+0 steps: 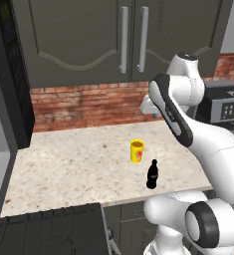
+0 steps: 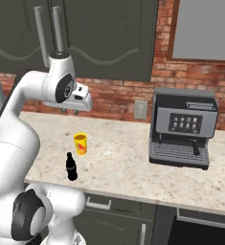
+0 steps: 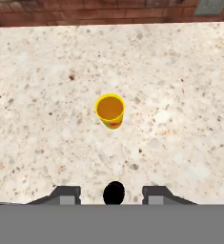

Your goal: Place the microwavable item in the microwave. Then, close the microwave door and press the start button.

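Parted and holding nothing, the gripper (image 3: 113,194) hangs above the speckled counter (image 3: 180,95), its two dark fingertips (image 3: 68,194) wide apart. Upright on the stone ahead of them stands the yellow cup (image 3: 110,110), and from the left base view it sits mid-counter with the small black bottle (image 1: 152,175) near it, toward the front edge. At the far right, against the brick wall (image 2: 133,98), stands the black coffee machine (image 2: 183,128).
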{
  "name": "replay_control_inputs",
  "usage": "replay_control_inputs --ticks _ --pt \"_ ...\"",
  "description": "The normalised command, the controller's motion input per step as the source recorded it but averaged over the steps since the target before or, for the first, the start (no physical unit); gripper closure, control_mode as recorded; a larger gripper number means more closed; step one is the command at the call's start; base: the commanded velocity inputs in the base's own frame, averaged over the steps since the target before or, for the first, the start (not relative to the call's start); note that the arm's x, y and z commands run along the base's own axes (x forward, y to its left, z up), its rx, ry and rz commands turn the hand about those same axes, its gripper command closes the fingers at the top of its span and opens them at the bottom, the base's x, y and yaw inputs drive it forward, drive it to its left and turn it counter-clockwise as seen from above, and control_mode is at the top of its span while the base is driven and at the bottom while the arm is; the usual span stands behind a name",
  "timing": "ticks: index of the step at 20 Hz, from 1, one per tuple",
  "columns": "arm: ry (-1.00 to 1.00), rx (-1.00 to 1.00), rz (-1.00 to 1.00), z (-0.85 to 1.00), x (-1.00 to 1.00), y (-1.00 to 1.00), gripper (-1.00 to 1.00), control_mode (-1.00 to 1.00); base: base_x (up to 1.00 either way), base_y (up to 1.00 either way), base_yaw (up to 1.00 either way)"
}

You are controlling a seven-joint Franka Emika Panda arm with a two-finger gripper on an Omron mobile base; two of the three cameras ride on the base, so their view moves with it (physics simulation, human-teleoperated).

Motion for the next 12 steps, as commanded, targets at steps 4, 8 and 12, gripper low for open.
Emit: replay_control_inputs --ticks 4,8,12 --pt "-0.01 -0.08 0.03 -0.12 -0.43 0.25 -1.00 -1.00 0.00 0.00 0.00" --pt "0.15 -0.20 0.01 -0.94 -0.26 0.75 -1.00 -1.00 0.00 0.00 0.00" --pt "0.26 -0.12 0.00 -0.88 0.06 0.70 -1.00 -1.00 0.00 0.00 0.00"
